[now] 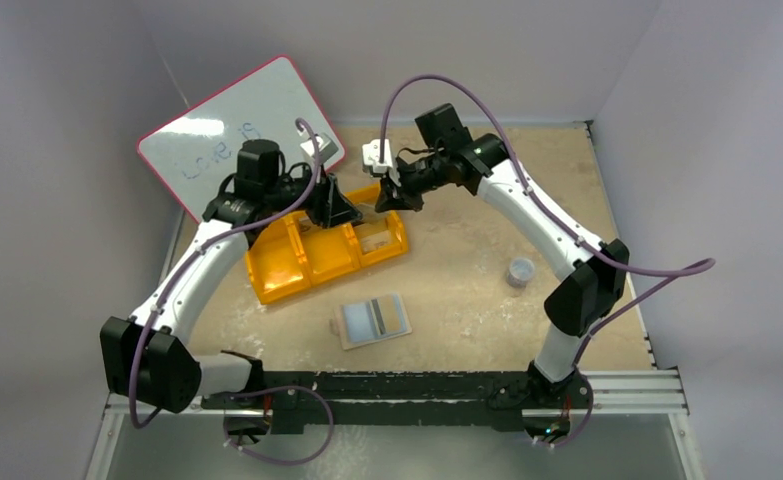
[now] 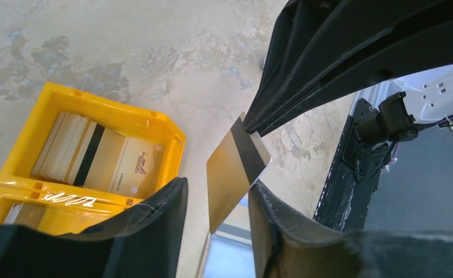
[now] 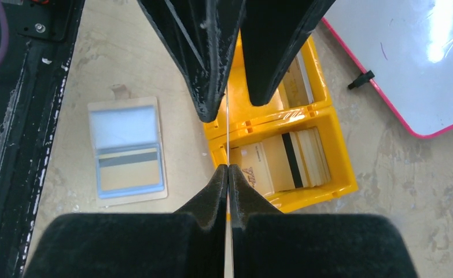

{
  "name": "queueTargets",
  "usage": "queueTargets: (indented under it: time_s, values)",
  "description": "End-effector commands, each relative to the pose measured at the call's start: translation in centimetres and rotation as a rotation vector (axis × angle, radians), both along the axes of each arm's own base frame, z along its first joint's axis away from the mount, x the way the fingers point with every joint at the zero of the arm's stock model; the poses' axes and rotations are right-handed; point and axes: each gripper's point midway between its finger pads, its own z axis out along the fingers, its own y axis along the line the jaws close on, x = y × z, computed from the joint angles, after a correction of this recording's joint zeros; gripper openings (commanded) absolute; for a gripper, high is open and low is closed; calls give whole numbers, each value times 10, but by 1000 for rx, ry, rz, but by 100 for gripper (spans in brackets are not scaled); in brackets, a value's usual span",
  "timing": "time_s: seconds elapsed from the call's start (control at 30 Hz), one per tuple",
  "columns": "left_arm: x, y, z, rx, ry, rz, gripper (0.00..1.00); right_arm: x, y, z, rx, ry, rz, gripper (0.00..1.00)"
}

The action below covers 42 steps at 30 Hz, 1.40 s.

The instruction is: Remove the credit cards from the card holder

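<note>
Sandy tabletop (image 1: 467, 270), right fingers (image 3: 212, 197) pinching tan credit card (image 2: 229, 174) near yellow bin (image 1: 267, 285), left fingers (image 2: 154, 226) parted around it

A thin tan credit card (image 2: 229, 174) sits between the right jaws. Below them, more cards (image 3: 293, 159) lie in a yellow three-compartment plastic bin (image 1: 279, 285), with a tan bifold card holder (image 1: 372, 320) near it.
</note>
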Motion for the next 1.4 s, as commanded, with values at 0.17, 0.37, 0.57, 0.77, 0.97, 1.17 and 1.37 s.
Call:
queueTargets:
  time_s: [0.17,0.37,0.57,0.77,0.97,1.17,1.37]
  values:
    - [-7,-3,8,20,-75,-81,12,-2,7,23,39,11,27,0]
    - [-1,-2,6,16,-95,-37,0,0,10,31,63,7,14,11]
    - [-2,-4,24,-91,-189,22,0,-5,10,34,84,-19,49,32]
    - [-16,-9,36,-142,-312,35,0,1,15,49,121,-81,66,34]
    - [-23,-9,46,-200,-422,88,0,2,18,53,121,-104,110,31]
    - [-17,-1,45,-194,-445,159,0,-5,16,65,141,-143,150,30]
    - [-16,0,45,-228,-459,184,0,-12,16,66,144,-125,183,22]
